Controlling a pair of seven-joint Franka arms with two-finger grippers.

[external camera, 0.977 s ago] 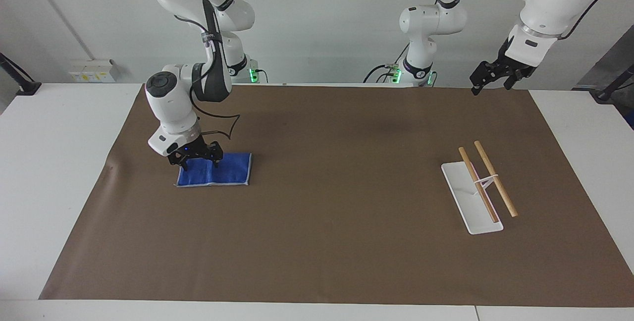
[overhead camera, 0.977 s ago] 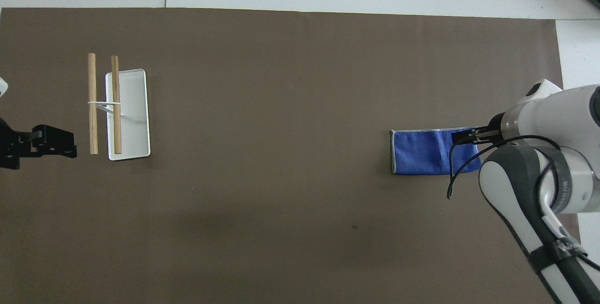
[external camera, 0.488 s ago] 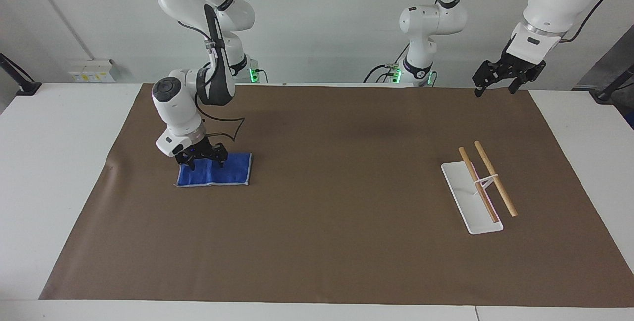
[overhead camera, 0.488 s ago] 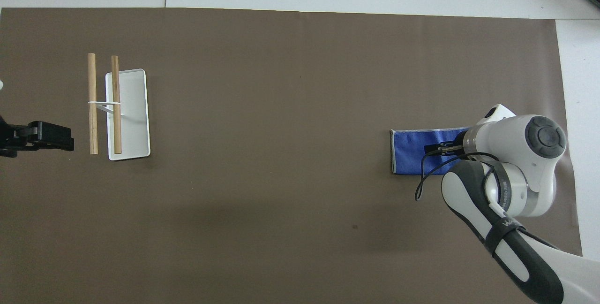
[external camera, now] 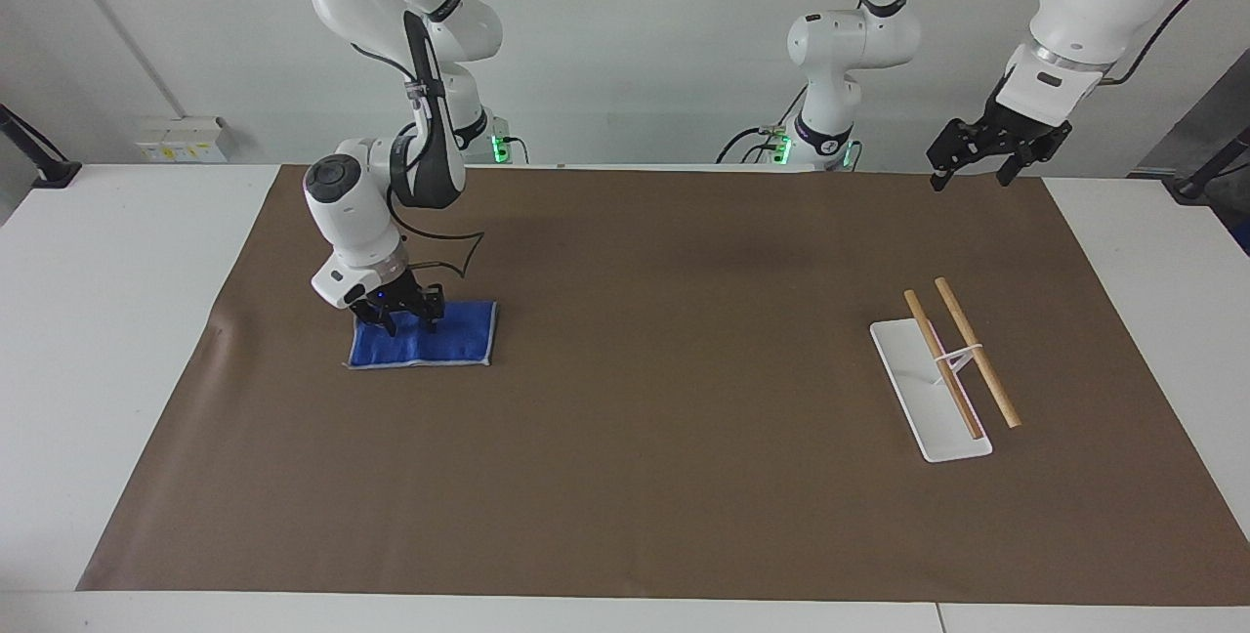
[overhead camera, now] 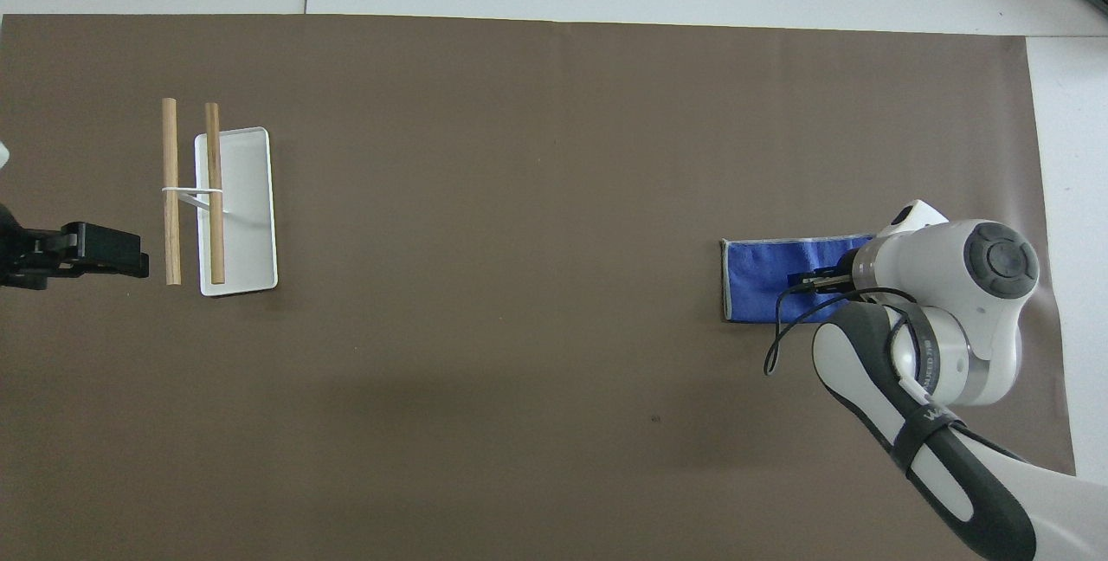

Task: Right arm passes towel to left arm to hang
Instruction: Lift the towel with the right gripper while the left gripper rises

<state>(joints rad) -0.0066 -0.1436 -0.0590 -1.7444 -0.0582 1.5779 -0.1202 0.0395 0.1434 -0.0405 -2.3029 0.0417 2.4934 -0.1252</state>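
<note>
A robotics lab: two white arms (external camera: pixel 371 213) mounted at a mat-covered table (external camera: pixel 98 320).

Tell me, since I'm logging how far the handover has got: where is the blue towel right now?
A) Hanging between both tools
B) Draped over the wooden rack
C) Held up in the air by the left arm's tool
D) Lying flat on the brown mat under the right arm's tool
D: the towel lies flat on the brown mat, with the right tool down at it, far from the rack.

Brown mat (external camera: pixel 664 477) covers white table (external camera: pixel 107 340); white-based rack (external camera: pixel 928 399) with two wooden rails (external camera: pixel 977 352) on mat.
</note>
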